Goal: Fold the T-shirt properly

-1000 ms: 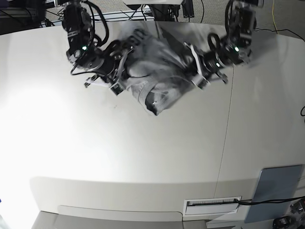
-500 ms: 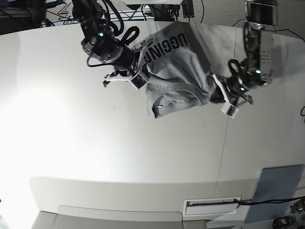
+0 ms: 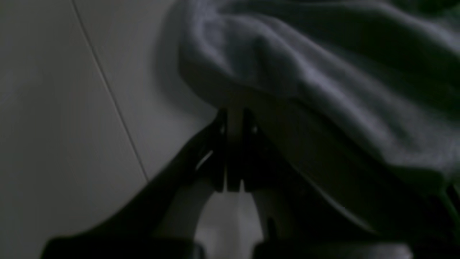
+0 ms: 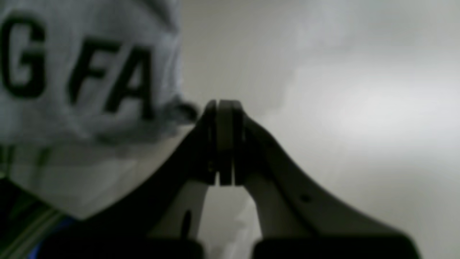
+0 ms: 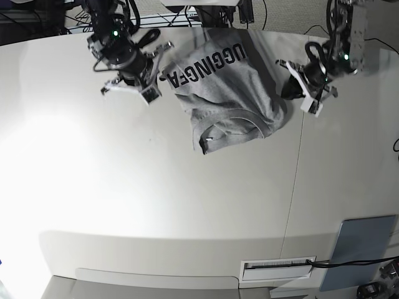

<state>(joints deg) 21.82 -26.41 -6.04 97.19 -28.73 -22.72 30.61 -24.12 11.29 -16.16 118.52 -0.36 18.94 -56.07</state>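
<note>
A broad white table [image 5: 187, 205] fills the base view, a thin seam running down its right side. Spread in a loose, rumpled heap at the table's far edge lies the T-shirt [image 5: 227, 93], heather grey, its black block lettering facing up and reading along the upper left portion; a ribbed neck opening shows near the lower edge of the heap, and one corner trails toward the near side.

2 arms flank the garment. The right gripper [image 5: 156, 78], on the base view's left, is near the lettered edge of the T-shirt; its wrist camera shows the jaws pressed fully together with nothing visibly between them, and whether the printed cloth [image 4: 82, 79] touches the tips cannot be told. The left gripper [image 5: 293, 84], on the base view's right, hovers near the opposite edge of the T-shirt; its wrist view is dark, yet the jaws appear drawn together in the air, clear of the grey fabric [image 3: 305, 82].

At the table's near right corner rests a flat blue-grey panel [image 5: 365, 249], well apart from the shirt, with a small white label plate [image 5: 277, 268] beside it.
</note>
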